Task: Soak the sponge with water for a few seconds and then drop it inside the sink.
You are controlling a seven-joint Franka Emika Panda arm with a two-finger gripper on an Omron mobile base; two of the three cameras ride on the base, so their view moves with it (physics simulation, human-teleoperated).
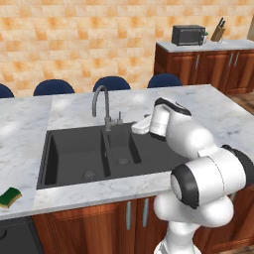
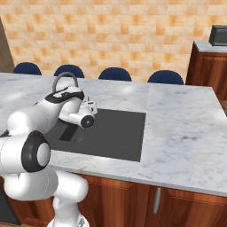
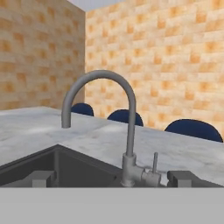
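Tool (image 3: 112,177) spread wide and empty before the faucet (image 3: 127,131), sponge (image 1: 10,197) on counter left of sink (image 1: 74,154)

The yellow-green sponge (image 1: 10,197) lies flat on the counter, left of the dark 2-basin sink (image 1: 74,154).

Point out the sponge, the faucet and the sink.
sponge (image 1: 10,197), left base view, on its yellow side.
faucet (image 3: 130,131), hand view, on its upright neck.
sink (image 1: 74,154), left base view, on the left basin's floor.
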